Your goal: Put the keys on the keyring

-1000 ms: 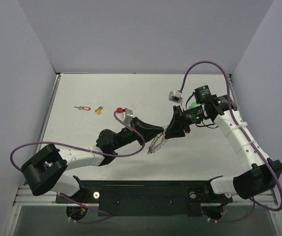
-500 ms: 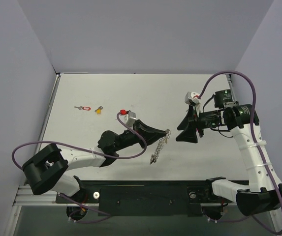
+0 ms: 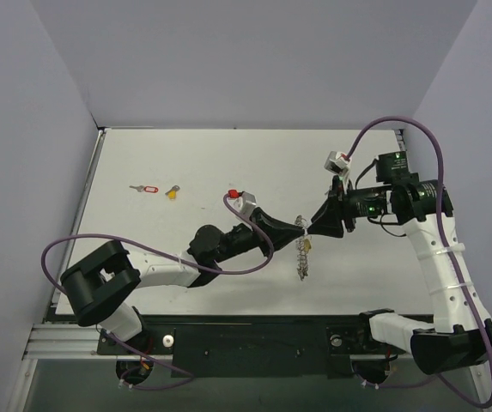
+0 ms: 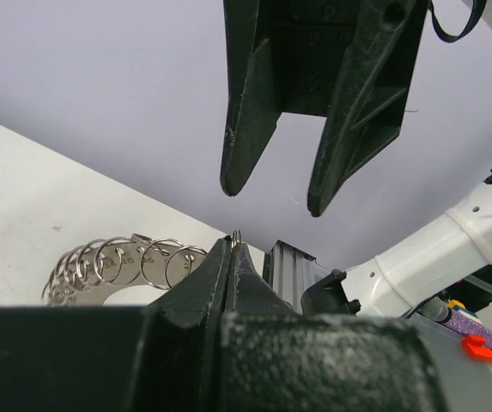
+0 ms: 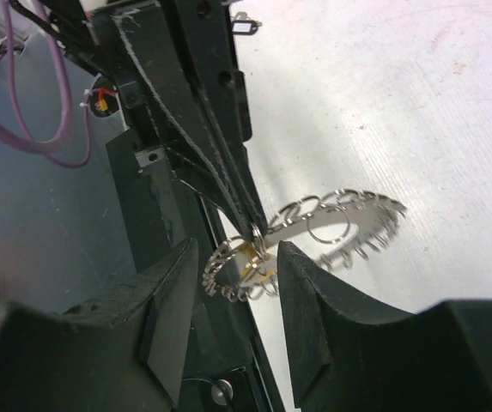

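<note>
The keyring (image 3: 302, 260), a floppy loop of small silver rings, dangles over the table from my left gripper (image 3: 298, 228), which is shut on one of its rings. In the left wrist view the shut tips (image 4: 233, 243) pinch a thin wire, and the rest of the keyring (image 4: 125, 262) trails to the left. My right gripper (image 3: 312, 228) faces it, open. In the right wrist view, the right gripper (image 5: 237, 251) straddles the held part of the keyring (image 5: 349, 210), where a small yellow piece (image 5: 250, 255) shows. Two keys lie far left: a red-tagged one (image 3: 147, 188) and a yellow one (image 3: 173, 192).
Purple cables loop off both arms. The black base rail (image 3: 254, 339) runs along the near edge. Grey walls close the table on the left, the back and the right.
My left arm has carried the keyring to the right. The right gripper moved a little to the right too, and its jaws are wider than a second ago.
</note>
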Robot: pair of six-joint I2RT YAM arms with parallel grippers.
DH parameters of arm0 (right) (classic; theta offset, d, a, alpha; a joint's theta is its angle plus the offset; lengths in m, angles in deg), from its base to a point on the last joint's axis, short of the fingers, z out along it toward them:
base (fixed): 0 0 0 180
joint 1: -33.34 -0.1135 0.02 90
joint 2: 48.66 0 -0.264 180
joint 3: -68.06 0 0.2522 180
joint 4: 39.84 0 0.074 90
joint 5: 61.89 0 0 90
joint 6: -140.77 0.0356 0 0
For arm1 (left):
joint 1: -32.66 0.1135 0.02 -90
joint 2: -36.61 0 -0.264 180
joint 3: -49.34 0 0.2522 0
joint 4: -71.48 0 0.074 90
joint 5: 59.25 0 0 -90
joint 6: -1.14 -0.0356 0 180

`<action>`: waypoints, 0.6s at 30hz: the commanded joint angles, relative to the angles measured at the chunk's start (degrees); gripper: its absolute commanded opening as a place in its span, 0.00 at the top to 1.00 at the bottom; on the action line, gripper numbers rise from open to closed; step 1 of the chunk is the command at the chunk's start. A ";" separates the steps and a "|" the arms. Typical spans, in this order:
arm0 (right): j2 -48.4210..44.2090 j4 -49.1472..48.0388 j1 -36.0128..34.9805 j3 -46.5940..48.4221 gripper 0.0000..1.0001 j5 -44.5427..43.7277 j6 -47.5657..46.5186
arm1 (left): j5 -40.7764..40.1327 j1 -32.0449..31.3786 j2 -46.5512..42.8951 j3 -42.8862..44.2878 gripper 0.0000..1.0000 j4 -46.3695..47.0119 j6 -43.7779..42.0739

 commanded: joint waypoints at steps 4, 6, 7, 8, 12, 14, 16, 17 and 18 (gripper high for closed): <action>-0.49 7.80 2.53 1.15 0.60 2.04 -10.88 | -1.89 -0.18 -0.72 3.46 1.00 21.55 -0.51; 0.82 13.68 2.26 2.20 0.60 3.44 -20.10 | -1.62 -0.10 -0.81 3.55 1.00 21.55 -0.33; 2.13 16.25 2.17 3.60 0.59 3.97 -26.66 | -1.62 -0.10 -0.90 3.55 1.00 21.55 -0.42; 2.84 22.10 1.74 4.65 0.59 4.06 -31.16 | -1.53 -0.18 -1.16 3.64 1.00 21.55 -0.42; 7.32 34.95 0.15 8.09 0.60 3.18 -52.08 | -0.83 -0.18 -2.04 3.47 1.00 20.85 -0.59; 8.21 35.87 -0.28 8.53 0.61 3.80 -53.70 | -0.66 -0.18 -2.39 3.29 1.00 20.76 -0.86; 8.47 35.87 -0.55 8.79 0.63 3.71 -53.97 | -0.31 -0.18 -2.48 3.20 1.00 20.85 -0.86; 8.99 35.87 -0.55 9.06 0.63 3.45 -53.97 | -0.13 -0.18 -2.66 3.29 1.00 20.76 -0.86; 9.26 35.96 -0.55 9.15 0.64 3.27 -53.80 | 0.13 -0.10 -2.74 3.29 1.00 20.76 -0.94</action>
